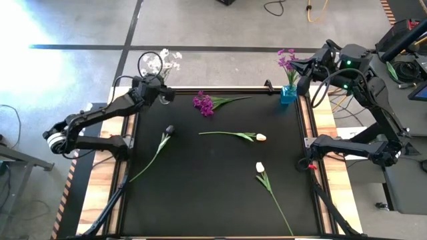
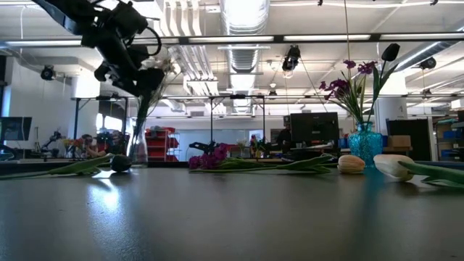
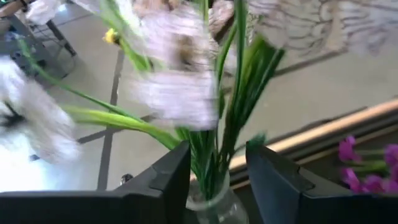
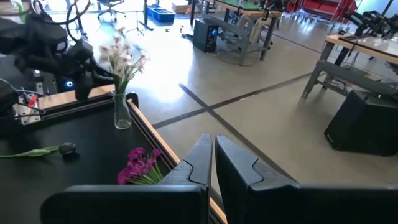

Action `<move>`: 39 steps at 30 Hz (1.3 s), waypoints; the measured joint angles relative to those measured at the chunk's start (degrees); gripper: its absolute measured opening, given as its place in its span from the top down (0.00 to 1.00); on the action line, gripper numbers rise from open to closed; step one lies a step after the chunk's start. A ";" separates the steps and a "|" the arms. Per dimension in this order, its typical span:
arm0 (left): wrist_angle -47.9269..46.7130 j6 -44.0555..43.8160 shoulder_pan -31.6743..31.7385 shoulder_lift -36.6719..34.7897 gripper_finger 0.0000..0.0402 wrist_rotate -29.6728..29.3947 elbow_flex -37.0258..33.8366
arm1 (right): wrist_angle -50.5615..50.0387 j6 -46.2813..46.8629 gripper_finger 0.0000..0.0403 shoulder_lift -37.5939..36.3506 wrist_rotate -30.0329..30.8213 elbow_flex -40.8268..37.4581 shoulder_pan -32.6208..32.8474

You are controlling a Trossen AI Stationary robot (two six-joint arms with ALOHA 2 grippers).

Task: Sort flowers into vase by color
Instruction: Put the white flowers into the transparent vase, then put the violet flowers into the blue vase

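My left gripper (image 3: 217,180) is open at the table's far left corner, over the clear vase (image 3: 214,208). Its fingers stand on either side of the green stems (image 3: 211,152) of the white blossoms (image 1: 171,60) in that vase. My right gripper (image 4: 213,158) is shut and hangs in the air by the blue vase (image 1: 288,94) at the far right corner. That vase holds purple sprays (image 2: 348,80) and a dark bud (image 2: 390,52). A magenta spray (image 1: 205,104), a dark tulip (image 1: 169,130) and two cream tulips (image 1: 260,137) (image 1: 259,167) lie flat on the black mat. My left gripper straddles the white flowers' stems (image 3: 208,143) just above the clear vase's neck, coming down at a slant. The stems run close along one finger (image 3: 171,177); I cannot tell whether it touches them. The stems stand upright in the vase.
The black mat (image 1: 213,200) has a raised rim and wooden side strips. The dark tulip's stem (image 1: 143,170) runs toward the near left, and the near cream tulip's stem (image 1: 280,210) toward the near edge. The middle of the mat between the flowers is bare.
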 joint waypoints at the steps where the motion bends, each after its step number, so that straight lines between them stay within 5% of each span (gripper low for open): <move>1: -1.93 -0.35 -0.52 -0.41 0.65 0.02 0.71 | 0.00 -0.16 0.97 0.00 0.00 0.00 0.02; 19: -24.05 -17.50 -18.77 -17.16 0.67 1.21 3.24 | -0.51 -1.55 0.97 0.26 -3.68 0.06 0.01; 27: -24.53 -23.53 -29.63 -16.96 0.83 15.10 3.33 | -6.14 2.39 0.97 2.82 -9.14 0.06 3.16; 33: -24.76 -28.76 -35.23 -10.81 0.98 16.79 1.99 | -11.62 4.17 0.97 4.23 -9.01 0.05 8.70; 39: -13.86 -30.85 -35.91 -11.31 1.00 26.78 -6.32 | -17.96 11.35 0.97 5.45 4.49 -1.27 18.21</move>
